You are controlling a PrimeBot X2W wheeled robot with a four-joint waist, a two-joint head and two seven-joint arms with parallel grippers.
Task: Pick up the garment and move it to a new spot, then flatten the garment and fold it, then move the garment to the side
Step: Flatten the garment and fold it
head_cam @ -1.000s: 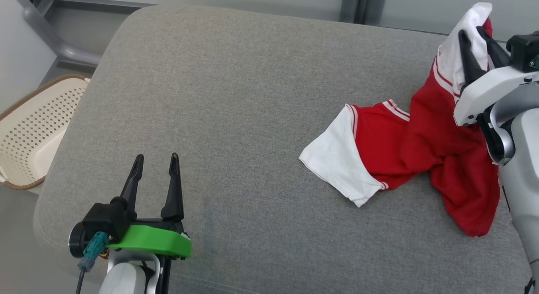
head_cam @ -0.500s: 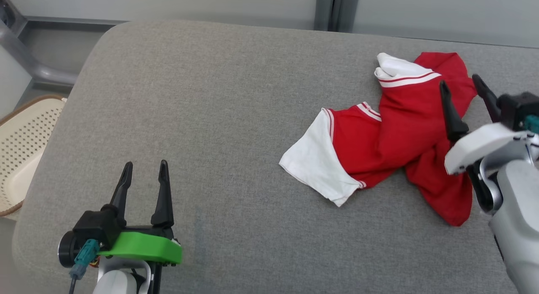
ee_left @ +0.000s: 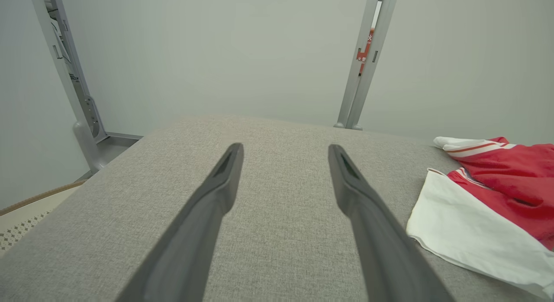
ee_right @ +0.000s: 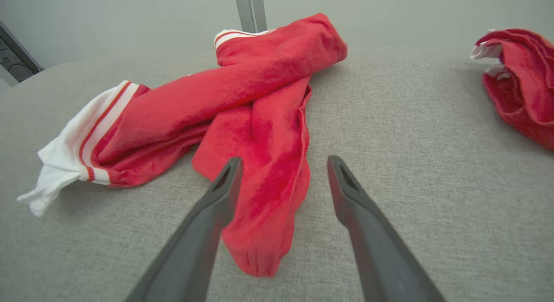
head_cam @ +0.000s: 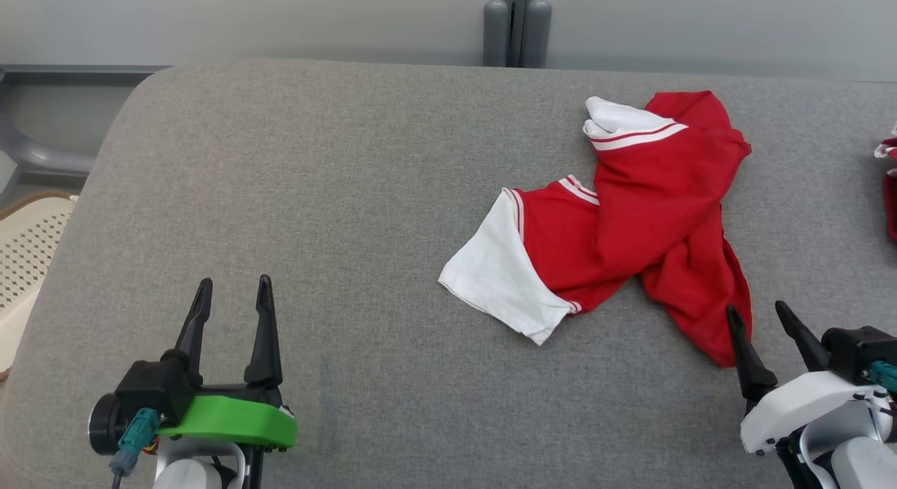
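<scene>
The left fingers (head_cam: 263,328) are standing spread wide and holding nothing, pointing straight ahead over the bare grey fabric-covered table (head_cam: 336,195), with the arm coming up from the near edge behind a green wrist bracket (head_cam: 228,419). The right fingers (head_cam: 746,356) are also gaping wide and gripping nothing; that arm is sitting low at the near right, its white wrist housing (head_cam: 792,405) tilted so the fingers are leaning slightly inward. The red garment with white sleeves (head_cam: 631,223) is lying crumpled and twisted on the table directly ahead of the right fingers, its near red end reaching in between their tips in the right wrist view (ee_right: 259,232); whether a finger is touching the cloth cannot be told. From the left fingers the garment is lying well off to the outer right, one white sleeve (ee_left: 467,232) nearest them. A second red cloth bundle (ee_right: 523,90) is resting further right of the right fingers, and a cream perforated basket (head_cam: 28,265) is sitting off to the left of the left fingers, beyond the table edge.
</scene>
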